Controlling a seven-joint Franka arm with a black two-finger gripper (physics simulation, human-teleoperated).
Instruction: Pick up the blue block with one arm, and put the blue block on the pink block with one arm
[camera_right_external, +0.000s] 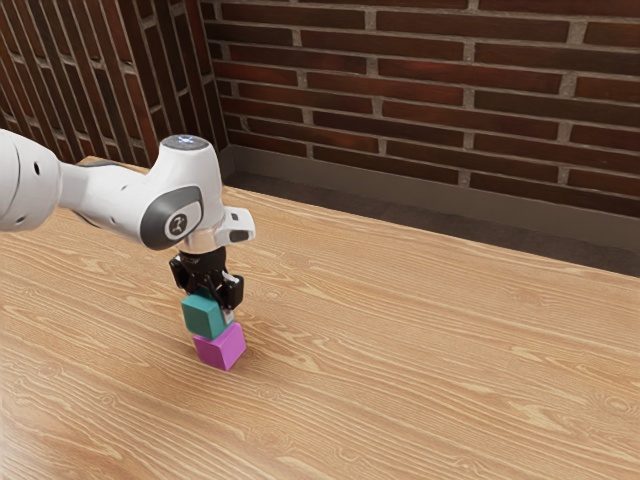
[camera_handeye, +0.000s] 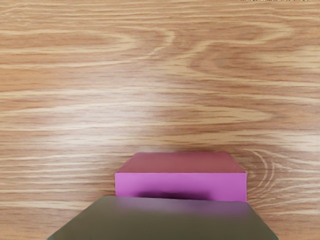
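The blue block, which looks teal, is held between the fingers of my black gripper, which is shut on it. It sits directly over the pink block, touching its top or a hair above it; I cannot tell which. The blue block is shifted slightly toward the exterior view's left of the pink one. In the wrist view the pink block lies on the wood just under my hand. The blurred grey-green shape in front of it is the held block.
The wooden table stretches wide around the two blocks. A brick wall runs behind the table's far edge. Wood grain surrounds the pink block in the wrist view.
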